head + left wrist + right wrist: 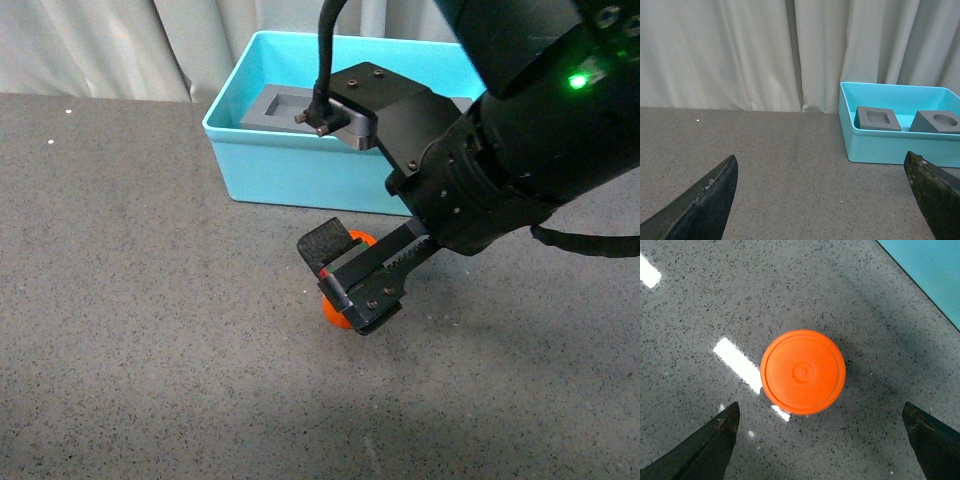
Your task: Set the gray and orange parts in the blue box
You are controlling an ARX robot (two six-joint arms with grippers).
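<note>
The right gripper (345, 280) hangs with its jaws spread wide either side of a smooth orange plastic cylinder (803, 372), clear of it. The cylinder stands upright, axis vertical and round end up, on a speckled dark-gray stone-like tabletop (150, 300) just before a turquoise plastic box (300, 165) holding two matte gray recessed cubes (876, 118). The left gripper (820, 200) gapes empty. Pale pleated curtains (740, 50) hang behind.

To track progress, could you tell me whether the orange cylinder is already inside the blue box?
No, the orange cylinder stands on the table outside the blue box.
</note>
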